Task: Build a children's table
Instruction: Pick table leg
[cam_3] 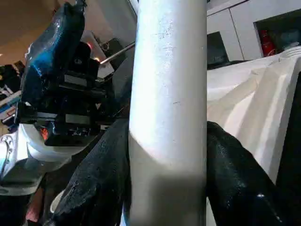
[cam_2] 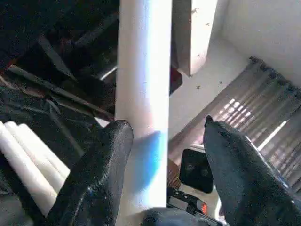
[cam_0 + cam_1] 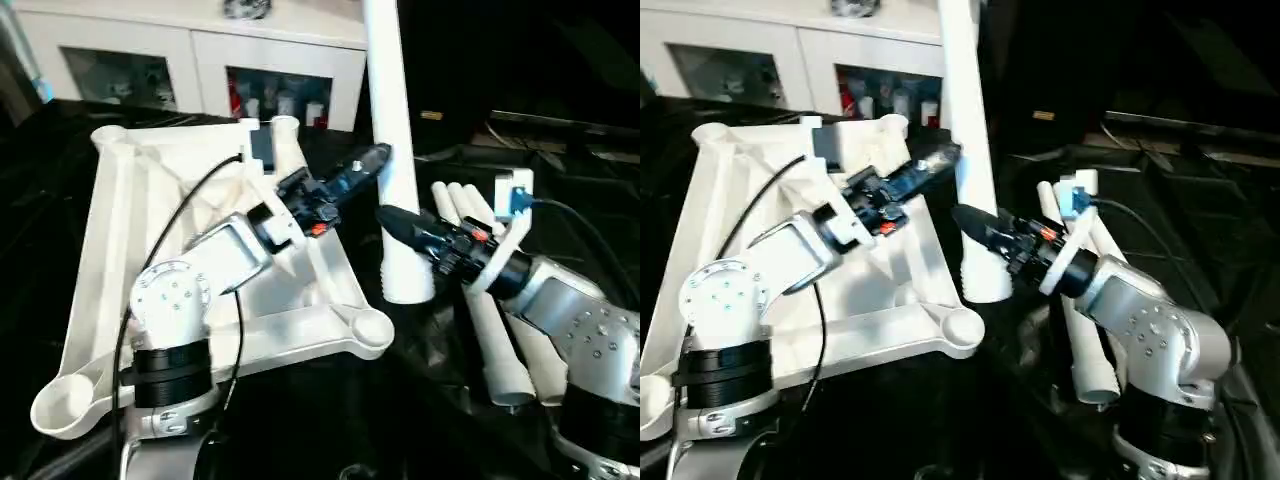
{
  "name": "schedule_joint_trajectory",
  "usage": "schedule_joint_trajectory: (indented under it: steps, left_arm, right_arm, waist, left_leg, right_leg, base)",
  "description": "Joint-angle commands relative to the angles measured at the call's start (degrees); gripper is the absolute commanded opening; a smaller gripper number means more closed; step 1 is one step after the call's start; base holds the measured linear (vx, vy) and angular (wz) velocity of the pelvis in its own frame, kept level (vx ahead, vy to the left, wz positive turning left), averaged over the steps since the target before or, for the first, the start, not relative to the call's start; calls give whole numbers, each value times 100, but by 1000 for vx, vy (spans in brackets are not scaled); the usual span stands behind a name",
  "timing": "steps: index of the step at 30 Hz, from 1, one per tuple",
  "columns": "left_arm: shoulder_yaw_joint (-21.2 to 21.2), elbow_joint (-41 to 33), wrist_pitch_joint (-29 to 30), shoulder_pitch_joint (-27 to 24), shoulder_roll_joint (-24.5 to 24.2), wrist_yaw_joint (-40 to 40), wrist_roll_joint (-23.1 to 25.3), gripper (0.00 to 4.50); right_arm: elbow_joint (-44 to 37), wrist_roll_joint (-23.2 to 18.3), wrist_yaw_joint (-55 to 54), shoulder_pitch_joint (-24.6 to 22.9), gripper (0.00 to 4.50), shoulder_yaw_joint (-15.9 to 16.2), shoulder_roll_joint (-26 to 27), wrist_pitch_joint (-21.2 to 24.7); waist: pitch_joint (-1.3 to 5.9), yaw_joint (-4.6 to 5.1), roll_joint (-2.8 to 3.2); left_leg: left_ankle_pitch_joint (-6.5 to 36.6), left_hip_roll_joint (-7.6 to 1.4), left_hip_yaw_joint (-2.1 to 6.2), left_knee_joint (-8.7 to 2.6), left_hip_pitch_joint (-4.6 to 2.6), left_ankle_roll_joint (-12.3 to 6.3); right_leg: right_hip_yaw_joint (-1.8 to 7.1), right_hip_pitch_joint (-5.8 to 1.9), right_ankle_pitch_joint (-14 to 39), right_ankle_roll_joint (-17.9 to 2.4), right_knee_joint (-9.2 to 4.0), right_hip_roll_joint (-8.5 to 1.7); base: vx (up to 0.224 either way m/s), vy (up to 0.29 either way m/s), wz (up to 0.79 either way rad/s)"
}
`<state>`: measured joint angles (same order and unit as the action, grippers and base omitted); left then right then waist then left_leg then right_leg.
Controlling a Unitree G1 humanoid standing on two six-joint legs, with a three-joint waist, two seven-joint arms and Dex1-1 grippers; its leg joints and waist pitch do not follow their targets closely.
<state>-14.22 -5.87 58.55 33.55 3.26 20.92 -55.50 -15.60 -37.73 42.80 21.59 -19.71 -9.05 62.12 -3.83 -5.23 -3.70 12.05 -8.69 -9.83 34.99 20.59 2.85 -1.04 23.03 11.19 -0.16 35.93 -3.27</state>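
— Grippers first: what has hold of the upright leg (image 3: pixel 395 150)?
— Right gripper (image 3: pixel 388 217) is clamped round it low down; left gripper (image 3: pixel 378 155), higher, straddles it with one finger clear.
— And the top?
— Table top (image 3: pixel 130 220) lies underside-up, spare legs (image 3: pixel 500 340) right, cabinet (image 3: pixel 200 60) behind.

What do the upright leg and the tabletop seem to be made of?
The upright leg: a smooth white tube, probably plastic, with a soft sheen and faint scuffs in the right wrist view. The tabletop: white moulded plastic by the look of it, its ribbed underside and rounded corner sockets formed in one piece, matte finish.
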Motion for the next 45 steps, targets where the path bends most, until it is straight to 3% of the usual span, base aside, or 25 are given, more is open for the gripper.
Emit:
schedule_joint_trajectory:
  steps: [1,4,8,12,13,18,22,23,27,39,41,44,45]
  left_arm:
    - [101,34,71,101,40,-156,-52,282]
    - [127,15,139,159,46,-255,-195,282]
    - [157,90,107,202,36,-379,-57,282]
    - [60,139,56,221,78,-571,8,282]
    - [59,126,48,216,74,-616,9,253]
    - [58,319,-259,352,53,-1275,502,211]
    - [68,417,-405,465,64,-1484,687,192]
    - [129,473,-504,530,67,-1603,855,189]
    - [361,597,-807,606,97,-1764,1262,186]
    - [504,698,-1191,581,157,-1669,1528,186]
    - [571,659,-1273,547,100,-1511,1568,186]
    - [688,597,-1318,509,-42,-1260,1605,186]
    - [738,575,-1343,497,-102,-1160,1628,186]
  right_arm:
    - [-175,-174,81,-34,188,40,-67,-89]
    - [-298,10,203,-148,188,424,-261,-229]
    - [-347,6,125,-92,188,478,-208,-253]
    - [-326,241,-15,-84,188,796,-354,-479]
    - [-324,297,-39,-93,188,880,-391,-539]
    - [-222,1124,-515,36,188,1608,-583,-1007]
    - [-93,1349,-703,154,187,1801,-575,-1151]
    - [-26,1496,-799,224,187,1934,-546,-1297]
    - [66,1643,-988,338,187,2168,-440,-1537]
    - [114,1812,-1109,323,187,2463,-409,-1780]
    - [152,1638,-1116,349,243,2291,-314,-1635]
    - [102,1374,-944,378,264,2103,-351,-1471]
    - [76,1284,-869,383,275,2050,-393,-1411]
  waist:
    - [389,-18,-34]
    - [396,-26,-29]
    - [390,-9,-34]
    - [386,-18,-28]
    - [387,-18,-14]
    - [397,-8,-5]
    - [402,6,-12]
    - [411,9,18]
    - [417,12,-10]
    - [415,18,15]
    - [413,27,38]
    - [414,29,25]
    - [425,24,47]
  left_leg:
    - [171,-339,113,-386,-12,-127]
    - [92,-342,116,-377,-8,-143]
    - [92,-339,115,-374,-2,-180]
    - [178,-358,121,-383,-13,-97]
    - [177,-363,120,-381,-24,-72]
    - [120,-352,121,-375,-10,-41]
    - [87,-352,119,-370,-1,-53]
    - [56,-366,130,-368,-9,-44]
    - [-44,-358,117,-356,3,-101]
    - [77,-365,118,-361,-4,-80]
    - [84,-362,114,-359,-9,-99]
    - [83,-362,118,-363,-6,-135]
    - [86,-371,120,-358,-20,-155]
  right_leg:
    - [230,-314,984,-936,-445,-427]
    - [225,-327,801,-971,-430,-424]
    - [222,-321,851,-993,-433,-427]
    - [217,-313,1037,-957,-450,-433]
    - [217,-302,973,-951,-447,-430]
    - [219,-320,813,-896,-436,-422]
    - [218,-330,661,-934,-418,-425]
    - [207,-314,568,-965,-404,-424]
    - [215,-345,274,-1042,-374,-427]
    - [208,-356,198,-1150,-367,-428]
    - [211,-348,170,-1170,-376,-424]
    - [210,-361,131,-1169,-371,-421]
    - [210,-353,109,-1171,-357,-423]
  base:
    - [0,0,0]
    - [0,0,0]
    - [0,0,0]
    - [0,0,0]
    - [0,0,0]
    - [0,0,0]
    - [0,0,0]
    - [0,0,0]
    - [0,0,0]
    - [0,0,0]
    - [0,0,0]
    - [0,0,0]
    - [0,0,0]
